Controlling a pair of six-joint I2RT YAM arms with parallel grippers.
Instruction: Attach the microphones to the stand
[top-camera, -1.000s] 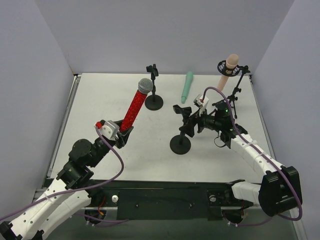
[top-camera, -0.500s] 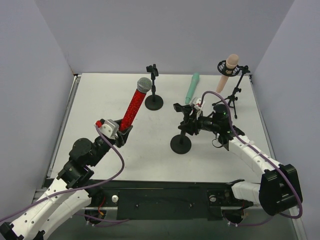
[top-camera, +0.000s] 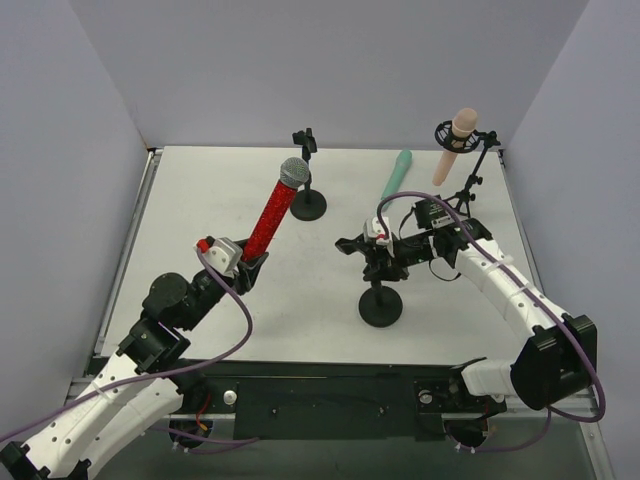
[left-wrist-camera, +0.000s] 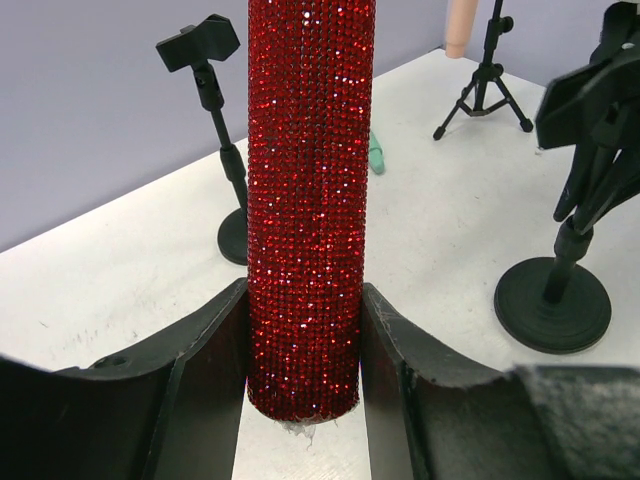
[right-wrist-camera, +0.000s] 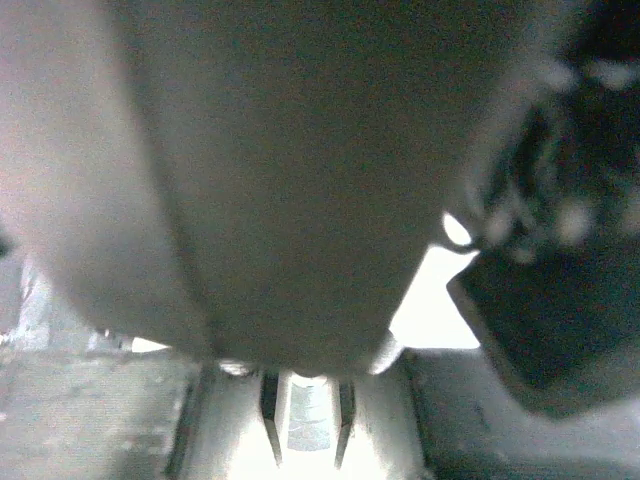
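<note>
My left gripper (top-camera: 245, 262) is shut on the lower end of the glittery red microphone (top-camera: 272, 214), which tilts up and away with its silver mesh head on top. In the left wrist view its fingers (left-wrist-camera: 205, 345) press both sides of the red barrel (left-wrist-camera: 310, 200). My right gripper (top-camera: 377, 250) is shut on the upper post of a black round-base stand (top-camera: 381, 307), just under its clip. The right wrist view is blurred and dark. The mint green microphone (top-camera: 397, 175) lies on the table. The peach-pink microphone (top-camera: 455, 140) sits in a tripod stand (top-camera: 470, 195).
A second round-base stand (top-camera: 308, 200) with an empty clip is at the back centre, also seen in the left wrist view (left-wrist-camera: 225, 150). Grey walls close the table on three sides. A purple cable loops over each arm.
The right gripper has shut on the round-base stand and drawn it nearer and to the right. The mint green microphone has shifted right. The left arm with the red microphone has nudged right.
</note>
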